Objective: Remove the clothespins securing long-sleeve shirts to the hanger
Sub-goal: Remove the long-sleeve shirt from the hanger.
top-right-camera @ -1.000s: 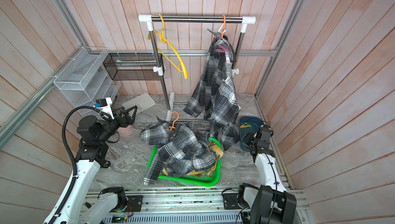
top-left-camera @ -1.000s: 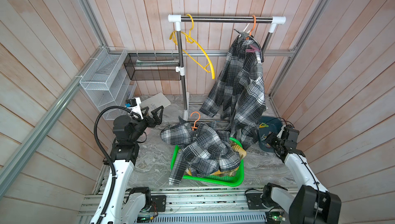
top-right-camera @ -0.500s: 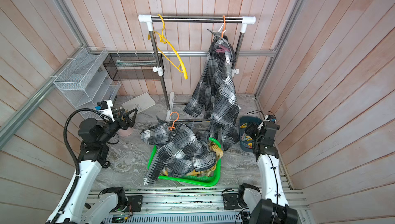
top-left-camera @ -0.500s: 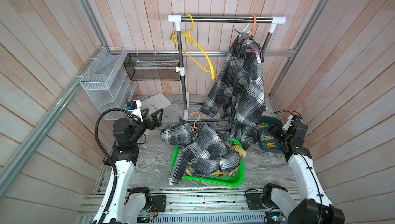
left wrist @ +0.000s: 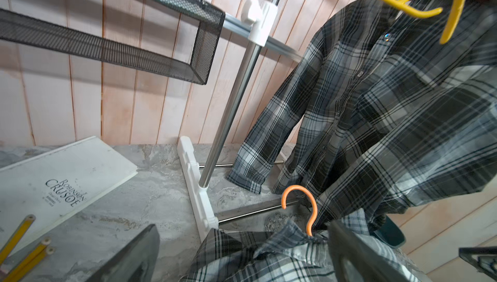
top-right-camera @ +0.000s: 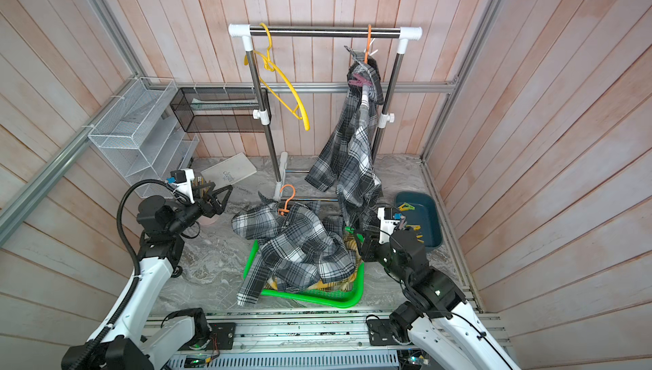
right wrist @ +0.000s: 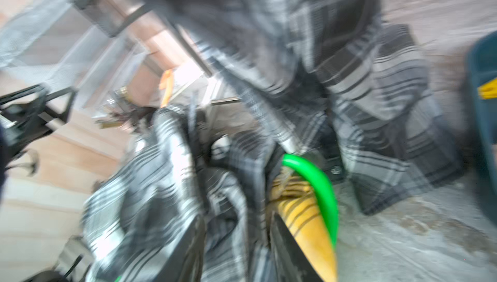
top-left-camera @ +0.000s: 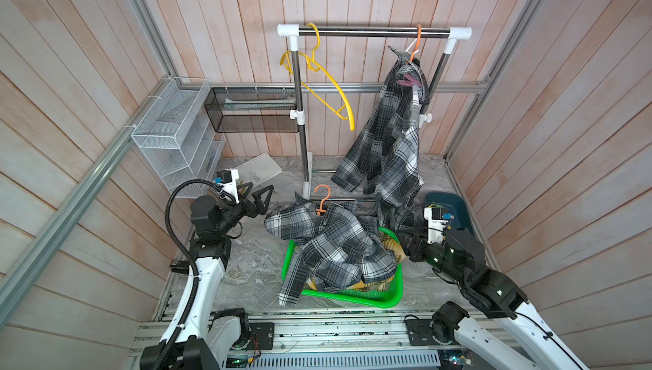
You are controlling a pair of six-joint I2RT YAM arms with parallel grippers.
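Mauve clothespin grips the hanging shirt (others lie in the tub); left gripper gapes empty, right gripper unreadable.

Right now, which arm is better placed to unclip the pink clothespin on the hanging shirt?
Probably right: the right arm sits below the hanging shirt and its pink clothespin; the left arm is beyond the basket.

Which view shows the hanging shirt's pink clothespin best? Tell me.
A top view: the pink clothespin shows whole, clipped to the hanging shirt near its collar, in both top views. The left wrist view catches only a sliver at its edge; the blurred right wrist view misses it.
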